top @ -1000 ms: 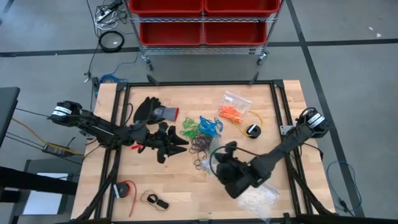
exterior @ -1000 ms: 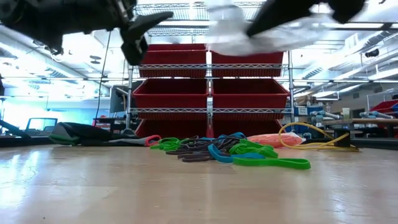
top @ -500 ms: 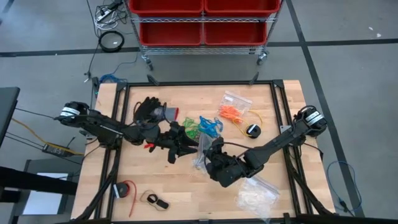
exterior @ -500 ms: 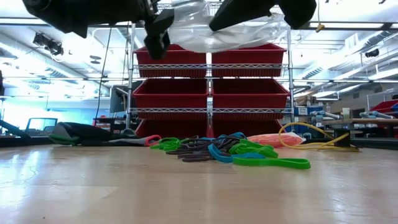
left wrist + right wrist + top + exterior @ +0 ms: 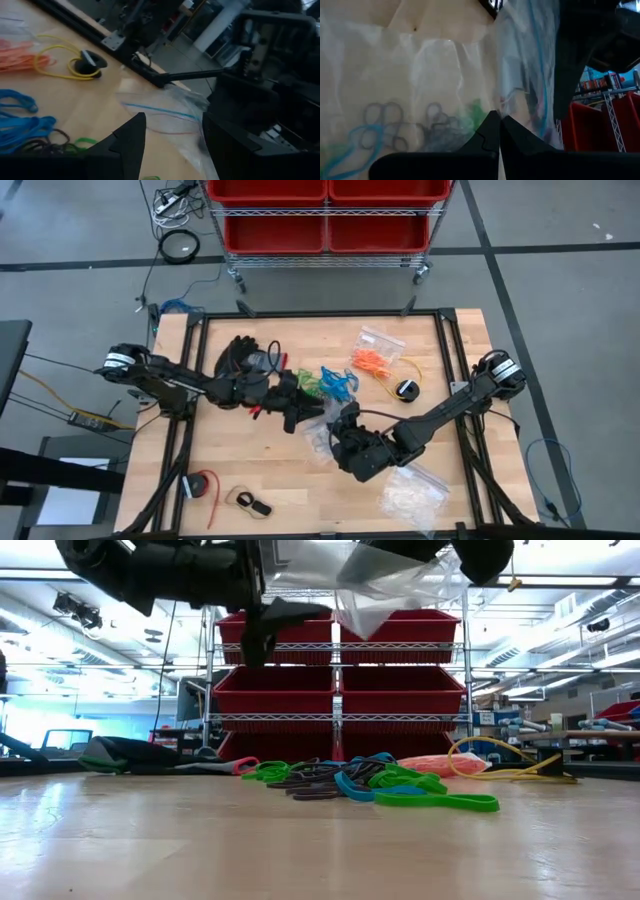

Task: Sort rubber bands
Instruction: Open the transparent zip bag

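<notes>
- From above we see the left gripper [image 5: 300,412] at the table's middle, reaching toward the right gripper [image 5: 340,432]; a thin clear plastic bag [image 5: 322,432] hangs between them over the wooden table [image 5: 250,470].
- Only the left wrist view shows the left gripper's fingers [image 5: 131,142] standing apart, with the bag's edge and its blue zip line [image 5: 155,111] lying between them and not clamped.
- Only the right wrist view shows the right gripper's fingers [image 5: 492,131] pressed together on the bag's film, the heap blurred through it.
- The low view shows the bag [image 5: 390,585] lifted clear of the table, sagging from the right gripper, with the pile of small green, blue and black rubber bands [image 5: 365,783] lying flat on the wood below.
- In the high view that pile [image 5: 328,385] sits at the table's middle, just behind both grippers; single loops point every way, with no common axis.
- Left of the pile lies a black glove [image 5: 240,358]; right of it a clear bag of orange bands [image 5: 376,352], then a yellow cable [image 5: 408,378]; a bag of whitish pieces [image 5: 412,496] lies at the near right corner.
</notes>
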Robot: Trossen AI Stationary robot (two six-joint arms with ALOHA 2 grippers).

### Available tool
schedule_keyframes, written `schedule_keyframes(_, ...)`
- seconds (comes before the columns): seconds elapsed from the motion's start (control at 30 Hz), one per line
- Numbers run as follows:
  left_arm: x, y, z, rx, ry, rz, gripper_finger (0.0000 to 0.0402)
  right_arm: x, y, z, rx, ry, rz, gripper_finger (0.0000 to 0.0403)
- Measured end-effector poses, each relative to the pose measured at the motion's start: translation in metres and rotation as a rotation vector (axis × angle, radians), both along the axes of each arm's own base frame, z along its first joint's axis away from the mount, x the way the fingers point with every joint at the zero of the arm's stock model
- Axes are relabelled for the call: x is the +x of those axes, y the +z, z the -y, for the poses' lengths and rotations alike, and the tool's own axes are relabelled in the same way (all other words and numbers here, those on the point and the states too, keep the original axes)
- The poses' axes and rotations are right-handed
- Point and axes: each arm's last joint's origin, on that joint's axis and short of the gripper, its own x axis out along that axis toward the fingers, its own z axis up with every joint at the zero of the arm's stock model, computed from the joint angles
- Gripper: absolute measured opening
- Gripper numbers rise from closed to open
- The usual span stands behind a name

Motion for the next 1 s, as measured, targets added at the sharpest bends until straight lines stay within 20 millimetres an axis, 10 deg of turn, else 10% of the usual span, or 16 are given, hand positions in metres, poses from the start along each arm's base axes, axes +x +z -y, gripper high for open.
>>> schedule_keyframes(1.0, -0.011, 0.022, -0.014, -0.019, -0.07, 0.053, 0.0202, -0.006, -0.002, -0.004, -0.276, 0.127, -0.156, 0.0)
